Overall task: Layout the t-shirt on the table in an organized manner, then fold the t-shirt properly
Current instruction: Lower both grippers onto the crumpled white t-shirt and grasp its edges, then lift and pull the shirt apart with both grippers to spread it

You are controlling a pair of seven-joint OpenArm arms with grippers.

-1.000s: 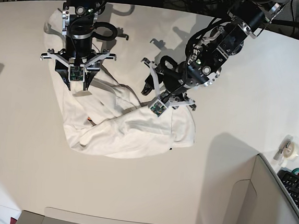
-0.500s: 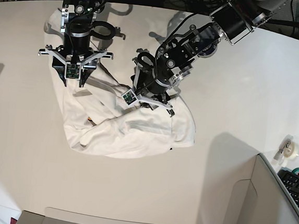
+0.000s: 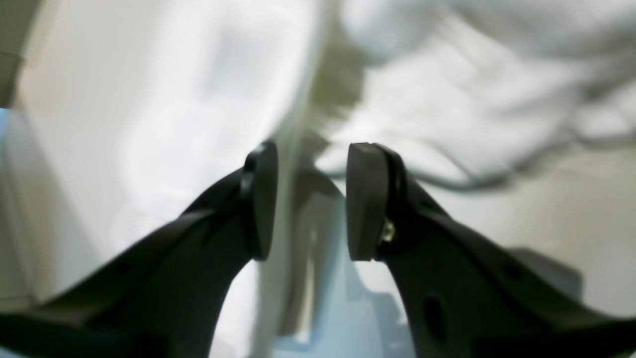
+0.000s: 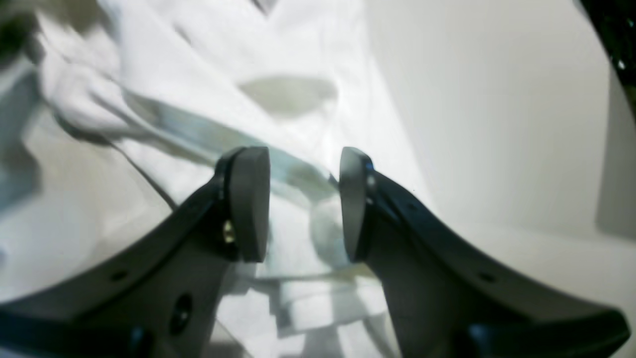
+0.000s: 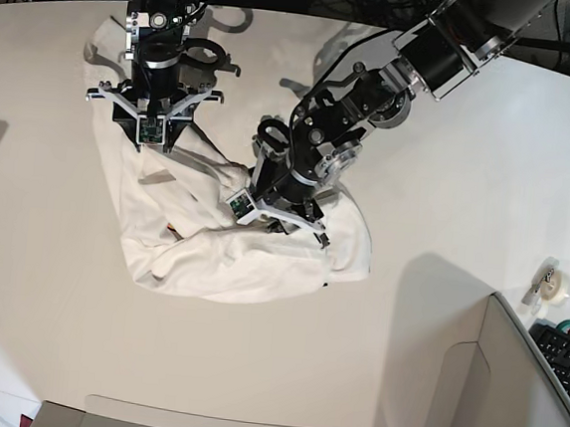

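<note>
Since a second ago my left arm has swung across the shirt toward its middle, and my right arm has drawn back toward the far edge. Both my grippers stand spread with nothing between the pads: the left gripper [image 3: 310,201] hangs over blurred white cloth and bare tabletop, the right gripper [image 4: 304,204] over soft creased folds. The t-shirt [image 5: 212,247] lies crumpled in a loose rumpled heap on the table [image 5: 449,168], plain white cotton showing, with a small orange fleck at one fold. The tabletop is smooth, off-white and faintly glossy, curved along its far side. At the near right stands a grey-beige partition panel [image 5: 530,385], beside it a dark keyboard [image 5: 566,363].
</note>
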